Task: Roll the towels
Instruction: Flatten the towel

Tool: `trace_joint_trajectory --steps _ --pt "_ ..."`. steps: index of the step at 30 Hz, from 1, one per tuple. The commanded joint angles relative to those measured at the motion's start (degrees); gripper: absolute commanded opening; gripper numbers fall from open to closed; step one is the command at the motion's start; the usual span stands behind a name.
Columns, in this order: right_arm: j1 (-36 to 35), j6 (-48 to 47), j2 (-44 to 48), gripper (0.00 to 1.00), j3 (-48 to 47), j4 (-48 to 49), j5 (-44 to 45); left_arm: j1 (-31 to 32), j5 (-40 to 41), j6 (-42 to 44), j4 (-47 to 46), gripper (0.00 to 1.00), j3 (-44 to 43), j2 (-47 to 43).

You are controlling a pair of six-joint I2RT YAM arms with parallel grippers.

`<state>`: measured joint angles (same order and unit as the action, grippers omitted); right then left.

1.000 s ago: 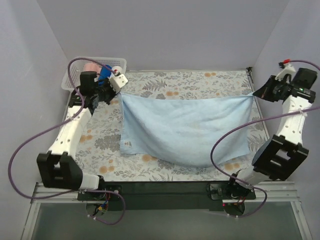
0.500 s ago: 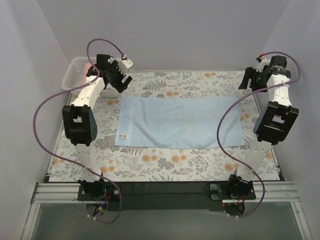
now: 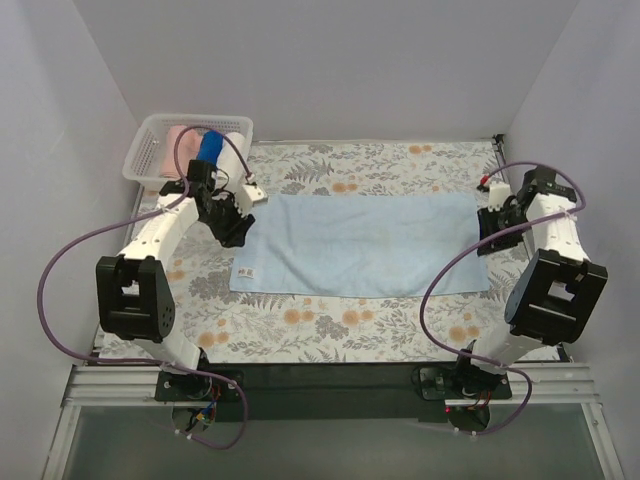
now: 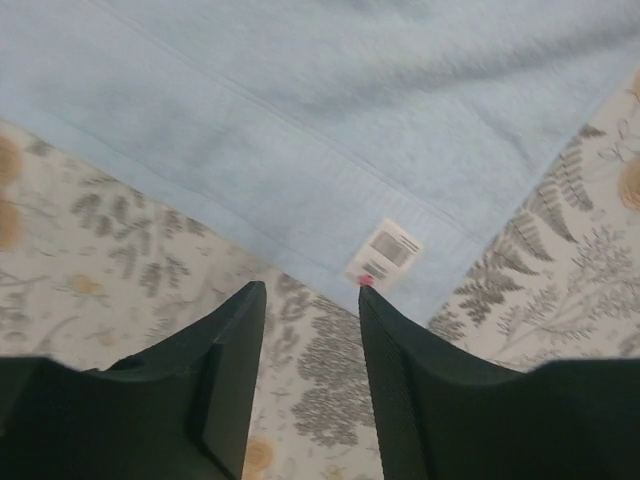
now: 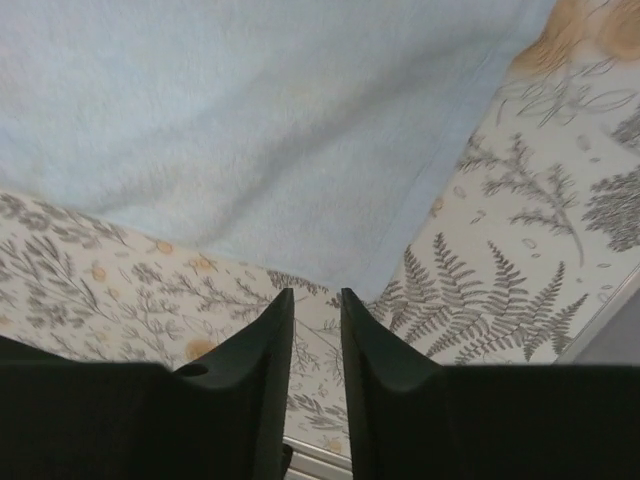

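Across the middle of the floral-patterned surface [image 3: 350, 320], the light sky-blue towel [image 3: 360, 243] lay spread flat as a long rectangle, its long sides running left to right. A small white tag [image 4: 390, 250] sat at its near left corner.

The left gripper [image 4: 310, 290] hung over the bare surface just short of that tagged corner. Its two dark fingers stood moderately apart with nothing between them. In the overhead view it sat at the towel's left edge [image 3: 237, 228].

The right gripper [image 5: 315, 293] hovered just off the towel's near right corner, at the right edge [image 3: 492, 232] when seen from above. Its fingers were parted by only a narrow gap, and that gap was empty too. Neither gripper had hold of the cloth.

At the far left corner stood a white plastic basket [image 3: 140, 160]. It held a salmon-pink towel [image 3: 180, 135], a dark blue roll [image 3: 208, 147] and a white roll [image 3: 232, 152], side by side.
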<state>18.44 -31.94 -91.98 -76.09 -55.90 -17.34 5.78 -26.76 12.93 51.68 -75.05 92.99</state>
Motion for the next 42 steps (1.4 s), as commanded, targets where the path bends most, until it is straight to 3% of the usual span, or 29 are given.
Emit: trace_joint_trajectory --steps 1,5,18,31,42 --pt "-0.1 -5.8 1.8 0.24 7.4 -0.9 4.2 0.7 1.2 4.6 4.3 0.36 7.2 -3.7" --pt "-1.1 -4.4 0.8 0.2 13.3 3.8 5.7 1.2 4.2 4.6 1.7 0.29 12.5 -4.4" --pt "-3.1 -3.2 -4.1 0.14 24.1 16.1 17.0 2.5 7.3 3.7 -4.4 0.2 21.2 -2.2" --pt "-2.0 -7.9 -3.6 0.11 28.3 19.8 27.8 2.6 18.4 7.9 -4.0 0.14 34.6 -8.8" --pt "-2.1 -13.9 1.8 0.09 34.9 18.0 29.1 2.5 17.3 8.1 0.6 0.11 33.8 -13.1"
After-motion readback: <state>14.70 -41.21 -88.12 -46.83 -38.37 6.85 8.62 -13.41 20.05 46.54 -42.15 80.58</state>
